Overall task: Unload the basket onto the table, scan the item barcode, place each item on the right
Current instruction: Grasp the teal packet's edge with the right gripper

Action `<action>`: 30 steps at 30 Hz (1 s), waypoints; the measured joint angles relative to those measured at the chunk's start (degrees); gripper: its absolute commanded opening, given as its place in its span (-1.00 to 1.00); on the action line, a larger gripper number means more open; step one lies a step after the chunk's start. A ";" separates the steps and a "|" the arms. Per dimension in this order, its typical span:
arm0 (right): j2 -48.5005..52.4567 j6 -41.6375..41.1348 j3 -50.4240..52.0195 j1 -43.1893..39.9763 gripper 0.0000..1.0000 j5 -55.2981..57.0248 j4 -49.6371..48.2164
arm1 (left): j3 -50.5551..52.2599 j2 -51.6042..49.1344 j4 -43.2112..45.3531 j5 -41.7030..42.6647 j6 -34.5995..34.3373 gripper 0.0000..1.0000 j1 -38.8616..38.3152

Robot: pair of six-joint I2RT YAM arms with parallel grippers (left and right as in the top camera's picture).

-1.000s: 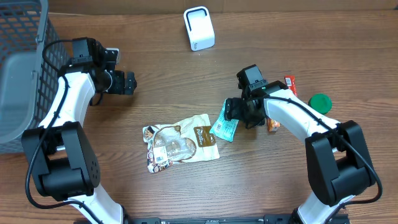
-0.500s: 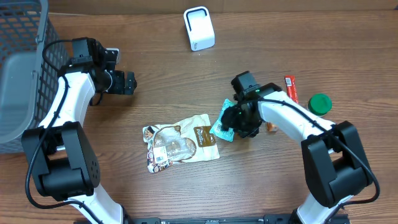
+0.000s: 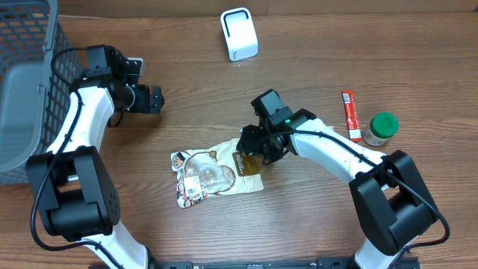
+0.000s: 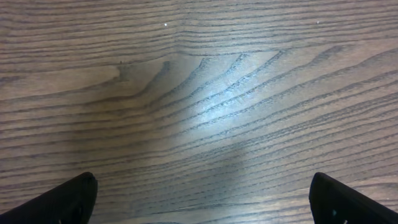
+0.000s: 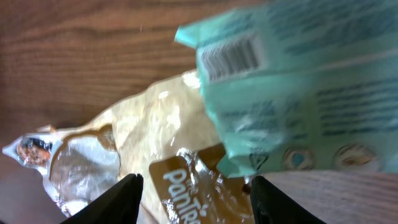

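My right gripper [image 3: 255, 147] hovers low over the right end of a cream and brown snack packet [image 3: 216, 172]. In the right wrist view its jaws [image 5: 194, 183] stand partly apart, with the packet's brown printed end [image 5: 199, 186] between them. A teal packet [image 5: 292, 93] with a barcode [image 5: 230, 59] facing up lies just beyond the right finger [image 5: 280, 199], overlapping the cream packet [image 5: 143, 124]. From overhead the arm hides the teal packet. The white scanner [image 3: 239, 34] stands at the back. My left gripper [image 3: 155, 99] is wide open over bare wood [image 4: 202, 186].
A grey wire basket [image 3: 22, 75] fills the far left. A red snack bar [image 3: 350, 116] and a green-lidded jar [image 3: 381, 128] lie to the right of my right arm.
My right gripper has travelled left over the teal packet and narrowed its jaws. The teal packet has slid left onto the cream packet's end. The left arm has stayed put.
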State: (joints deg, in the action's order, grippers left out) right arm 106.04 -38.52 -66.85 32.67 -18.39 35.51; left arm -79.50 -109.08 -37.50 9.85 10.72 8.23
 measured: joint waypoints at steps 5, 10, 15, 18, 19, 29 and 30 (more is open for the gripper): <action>-0.11 3.98 -4.46 -3.15 0.25 -3.15 4.87 | 0.00 0.00 0.02 0.00 0.00 0.99 0.00; -1.95 11.15 -8.68 -9.29 0.43 -4.07 9.31 | 0.00 0.00 0.02 0.02 0.00 0.99 0.00; -2.45 16.85 -8.76 -12.68 0.49 -0.57 12.57 | 0.00 0.00 0.02 0.00 0.00 1.00 0.00; -2.45 18.64 -8.11 -12.92 0.53 2.73 12.24 | 0.00 0.00 0.02 0.00 0.00 0.99 0.00; -2.45 19.08 -7.61 -12.92 0.54 3.43 11.85 | 0.00 0.00 0.04 0.00 0.00 0.99 0.00; -2.45 20.57 0.26 -12.92 0.54 6.88 3.74 | 0.00 0.00 0.00 0.00 0.00 1.00 0.00; -2.45 20.61 0.90 -12.92 0.54 6.97 2.95 | 0.00 0.00 0.02 0.00 0.00 0.99 0.00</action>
State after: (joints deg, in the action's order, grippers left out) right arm 103.59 -17.91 -65.95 19.75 -11.42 38.46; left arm -79.50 -109.08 -37.47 9.85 10.72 8.23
